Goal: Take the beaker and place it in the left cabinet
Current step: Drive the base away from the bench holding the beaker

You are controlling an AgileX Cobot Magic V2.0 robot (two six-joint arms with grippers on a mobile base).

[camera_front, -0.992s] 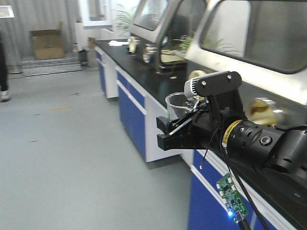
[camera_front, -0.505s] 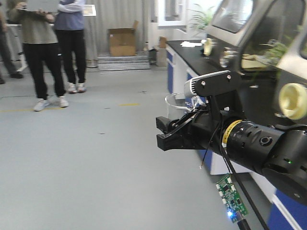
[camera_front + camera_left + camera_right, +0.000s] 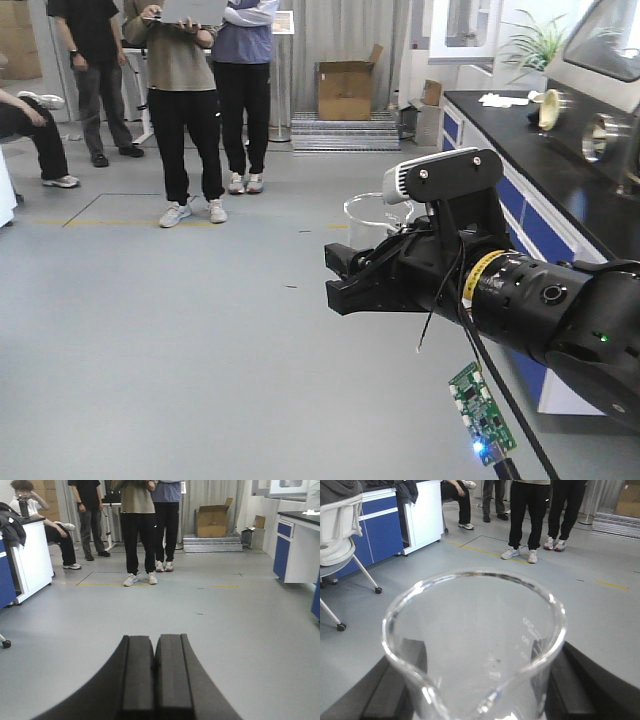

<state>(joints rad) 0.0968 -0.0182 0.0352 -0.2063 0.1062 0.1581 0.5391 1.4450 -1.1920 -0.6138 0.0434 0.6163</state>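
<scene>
The clear glass cylindrical beaker (image 3: 475, 630) stays clamped in the right end effector (image 3: 348, 280) as the view is swung from the black-topped desk (image 3: 540, 150) toward open floor. The left end effector (image 3: 155, 672) is pressed together, empty. The left cabinet is already seen.

Front view only gives you the rim and upper wall of the beaker (image 3: 372, 215); the rest sits behind the right gripper (image 3: 342, 278). From the right wrist its base runs off the bottom edge, and the printed marks (image 3: 525, 632) are too blurry to read. The left gripper (image 3: 155, 647) gets cropped at the bottom too, and the standing people (image 3: 185, 100) lose their heads up top.
</scene>
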